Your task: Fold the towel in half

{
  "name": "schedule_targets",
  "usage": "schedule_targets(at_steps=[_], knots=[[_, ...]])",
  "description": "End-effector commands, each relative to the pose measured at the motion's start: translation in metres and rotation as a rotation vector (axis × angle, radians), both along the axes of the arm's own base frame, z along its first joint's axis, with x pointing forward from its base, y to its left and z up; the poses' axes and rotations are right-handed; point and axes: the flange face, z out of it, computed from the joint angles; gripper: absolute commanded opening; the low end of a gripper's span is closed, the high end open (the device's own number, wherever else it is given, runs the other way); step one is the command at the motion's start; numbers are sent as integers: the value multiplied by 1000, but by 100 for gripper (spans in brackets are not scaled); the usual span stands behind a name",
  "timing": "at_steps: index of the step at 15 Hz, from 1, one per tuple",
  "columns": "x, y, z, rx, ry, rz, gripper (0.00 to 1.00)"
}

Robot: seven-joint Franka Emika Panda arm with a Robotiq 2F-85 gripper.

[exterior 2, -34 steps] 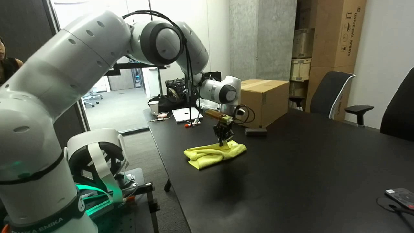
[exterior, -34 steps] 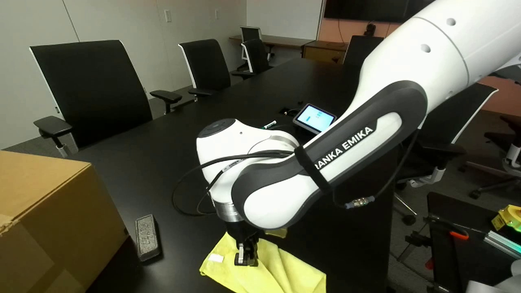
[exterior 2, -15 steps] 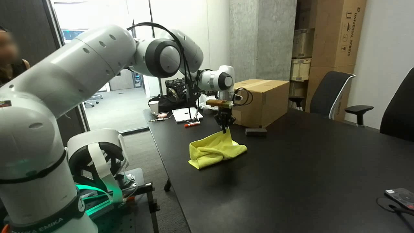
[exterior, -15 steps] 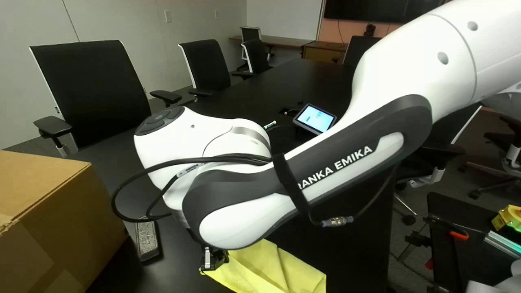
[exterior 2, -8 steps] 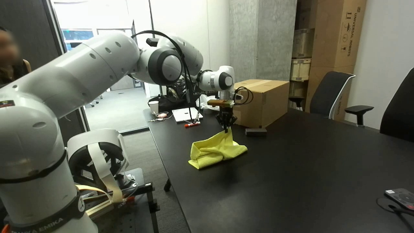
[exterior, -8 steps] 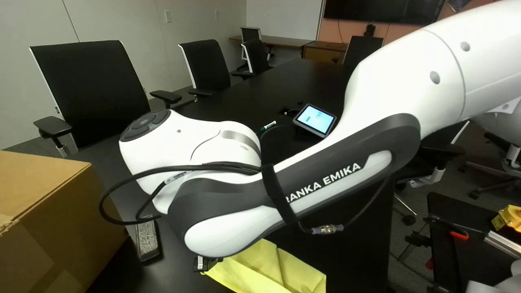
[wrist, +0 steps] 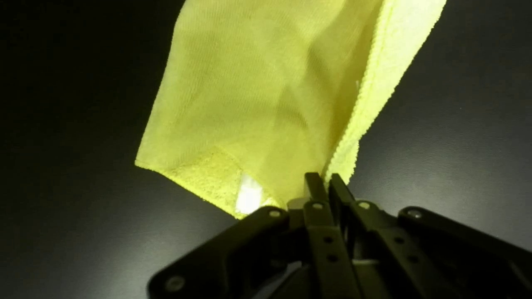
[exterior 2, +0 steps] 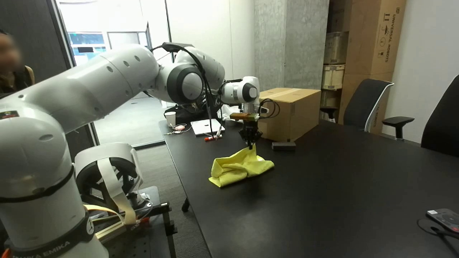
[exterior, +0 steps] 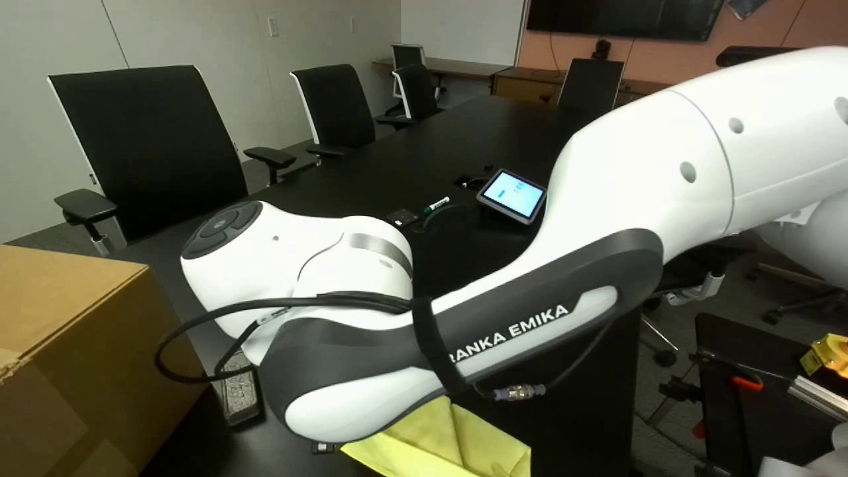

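The yellow towel (exterior 2: 242,166) lies bunched on the black table, with one part raised to a peak at my gripper (exterior 2: 250,146). In the wrist view, the gripper (wrist: 326,177) is nearly closed, with an edge of the towel (wrist: 249,95) pinched between its fingertips. A lifted flap with a stitched edge runs up from the fingers. A lower layer with a white tag (wrist: 249,194) shows left of them. In an exterior view, the arm hides most of the gripper and part of the towel (exterior: 464,440).
A cardboard box (exterior 2: 292,113) stands close behind the gripper. A grey eraser (exterior 2: 283,146) lies near the gripper, and also shows partly behind the arm (exterior: 240,397). A red marker (exterior 2: 213,137), a silver laptop (exterior 2: 202,127) and a cup (exterior 2: 170,118) are farther off.
Since the oldest frames, my gripper has lifted the towel's edge and carried it toward the box and eraser. In the last half second, the gripper and raised peak have lowered slightly.
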Motion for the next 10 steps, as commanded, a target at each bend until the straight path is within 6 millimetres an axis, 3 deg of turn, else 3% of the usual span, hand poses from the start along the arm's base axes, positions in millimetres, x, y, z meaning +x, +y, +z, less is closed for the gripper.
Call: schedule_targets(at_steps=[1,6,10], knots=[[5,4,8,-3,2,-4,35],[10,2,18,2,3,-16,73],[17,-14,29,-5,5,-46,99]])
